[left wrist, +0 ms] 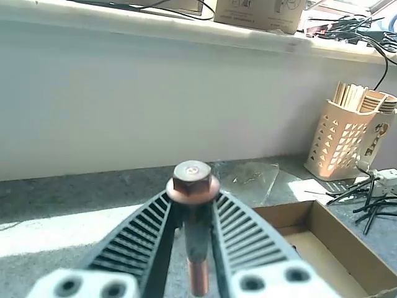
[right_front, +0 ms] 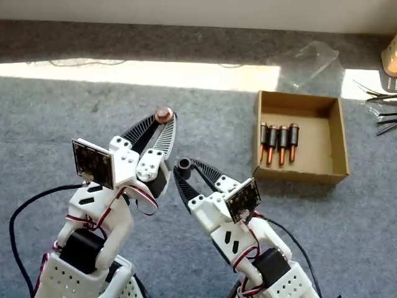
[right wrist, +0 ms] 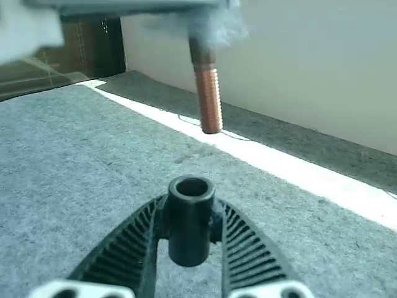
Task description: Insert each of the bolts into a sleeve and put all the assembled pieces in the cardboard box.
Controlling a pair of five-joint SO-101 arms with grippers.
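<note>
— Gripping securely? The left gripper [right_front: 162, 119] is pinching the bolt [left wrist: 193, 181] just under its head, with the shank hanging down.
— Yes. It's rigid, smooth metal, likely slipping if tilted. The right gripper [right_front: 183, 167] is clamping the stiff black sleeve [right wrist: 190, 214] upright by its sides, just below the bolt. The cardboard box [right_front: 310, 177] is sitting nearby.

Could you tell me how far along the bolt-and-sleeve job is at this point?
Done: four assembled pieces lie in the cardboard box. In hand: the left gripper holds a copper bolt upright, and the right gripper holds a black sleeve, the two apart. Left: insert the bolt, then box that piece.
</note>
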